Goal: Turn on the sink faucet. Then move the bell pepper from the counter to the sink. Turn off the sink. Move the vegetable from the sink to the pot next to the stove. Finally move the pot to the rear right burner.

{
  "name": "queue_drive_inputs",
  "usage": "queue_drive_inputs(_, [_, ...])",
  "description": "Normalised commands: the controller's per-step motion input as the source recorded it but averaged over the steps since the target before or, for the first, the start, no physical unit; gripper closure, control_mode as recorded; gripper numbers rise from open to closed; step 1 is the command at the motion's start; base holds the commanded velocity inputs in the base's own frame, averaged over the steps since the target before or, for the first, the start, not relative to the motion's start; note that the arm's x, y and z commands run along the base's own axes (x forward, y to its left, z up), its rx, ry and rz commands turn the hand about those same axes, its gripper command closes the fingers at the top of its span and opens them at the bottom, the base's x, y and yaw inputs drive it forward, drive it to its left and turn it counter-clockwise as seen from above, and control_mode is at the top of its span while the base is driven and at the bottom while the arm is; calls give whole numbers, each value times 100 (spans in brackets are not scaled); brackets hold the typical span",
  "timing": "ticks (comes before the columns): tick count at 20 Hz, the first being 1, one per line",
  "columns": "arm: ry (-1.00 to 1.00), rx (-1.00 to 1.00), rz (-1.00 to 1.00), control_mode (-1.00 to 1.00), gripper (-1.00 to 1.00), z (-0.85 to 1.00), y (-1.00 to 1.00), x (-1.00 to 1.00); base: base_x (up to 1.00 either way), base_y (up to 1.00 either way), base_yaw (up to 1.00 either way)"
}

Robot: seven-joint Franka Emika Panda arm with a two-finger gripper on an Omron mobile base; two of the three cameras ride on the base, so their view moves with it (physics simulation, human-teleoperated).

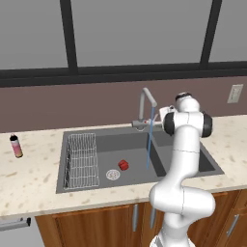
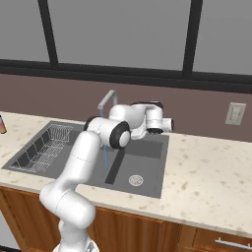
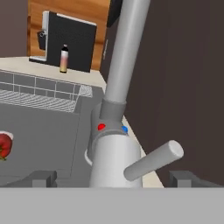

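The sink faucet (image 1: 147,107) stood at the back rim of the sink (image 1: 212,166), and a thin blue stream of water (image 1: 150,140) ran down from its bent spout into the basin. The bell pepper (image 1: 123,165) lay on the floor of the left basin, just beside the round silver drain (image 1: 113,174) and to the right of the wire rack (image 1: 81,160). It was near the falling water but not under it. The arm reached over the sink toward the back wall, and the gripper (image 3: 116,178) was held close at the base of the faucet. In the hand view its two dark fingertips (image 3: 41,178) stood wide apart, one on each side of the grey faucet body, and they clamped nothing. The small lever (image 3: 153,160) stuck out from the faucet base between the fingertips, toward the right one; I could not tell if a finger touched it. A red dot and a blue dot were on the faucet collar. The slim pink-and-tan bottle (image 1: 16,145) stood upright on the counter (image 1: 29,178), well apart from the sink on its left.
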Motion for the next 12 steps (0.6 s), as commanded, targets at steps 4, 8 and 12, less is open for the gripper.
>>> queue_drive_inputs(4, [5, 0, 4, -100, -100, 0, 52, 0, 0, 0, 0])
queue_drive_inputs(8, [6, 0, 3, -100, -100, 0, 54, 0, 0, 0, 0])
queue_drive_inputs(12, [3, 0, 2, -100, -100, 0, 60, -11, 0, 0, 0])
